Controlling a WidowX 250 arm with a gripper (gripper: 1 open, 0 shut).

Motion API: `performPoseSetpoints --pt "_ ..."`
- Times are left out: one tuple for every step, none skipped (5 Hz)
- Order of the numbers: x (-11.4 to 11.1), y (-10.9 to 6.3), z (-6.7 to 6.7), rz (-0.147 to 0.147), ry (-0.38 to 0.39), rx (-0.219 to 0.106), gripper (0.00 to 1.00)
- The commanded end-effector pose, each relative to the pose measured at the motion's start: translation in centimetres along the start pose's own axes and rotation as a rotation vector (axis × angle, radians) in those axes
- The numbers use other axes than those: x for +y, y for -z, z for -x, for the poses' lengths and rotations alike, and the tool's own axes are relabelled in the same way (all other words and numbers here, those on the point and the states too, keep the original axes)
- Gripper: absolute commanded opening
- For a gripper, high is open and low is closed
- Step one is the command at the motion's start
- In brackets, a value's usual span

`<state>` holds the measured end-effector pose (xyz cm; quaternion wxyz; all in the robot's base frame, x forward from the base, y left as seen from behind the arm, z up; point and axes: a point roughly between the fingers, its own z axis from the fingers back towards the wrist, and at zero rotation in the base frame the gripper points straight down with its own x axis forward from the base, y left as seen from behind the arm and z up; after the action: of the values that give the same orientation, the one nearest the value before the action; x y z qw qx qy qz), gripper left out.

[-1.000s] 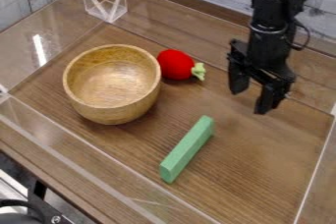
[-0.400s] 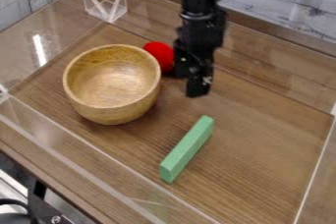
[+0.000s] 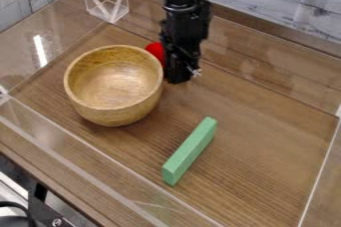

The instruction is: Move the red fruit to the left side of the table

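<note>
Though apparently shut, end effector [image 3: 178, 73] by red fruit [image 3: 156, 50], wooden bowl [image 3: 112, 107] beside both, green block [image 3: 189, 151] apart.

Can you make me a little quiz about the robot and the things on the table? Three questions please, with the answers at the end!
1. Which is bigger: the wooden bowl or the red fruit?
2. True or false: the green block is inside the wooden bowl.
3. Fill in the blank: the robot's black gripper is right by the red ____.

Key:
1. The wooden bowl.
2. False; it lies on the brown table, outside the bowl.
3. Fruit.
</note>
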<state>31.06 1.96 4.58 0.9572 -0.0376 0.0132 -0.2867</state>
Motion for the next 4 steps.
performPoseSetpoints --pt "-0.5 -1.2 -1.1 -0.031 0.002 -0.042 0.0" --pt "-0.8 -2.5 -1.1 -0.028 0.001 -0.047 0.0" --pt "-0.8 -4.0 -0.9 -0.029 -0.005 -0.054 0.0" --pt "-0.6 -5.3 -1.1 -0.025 -0.003 -0.058 0.0"
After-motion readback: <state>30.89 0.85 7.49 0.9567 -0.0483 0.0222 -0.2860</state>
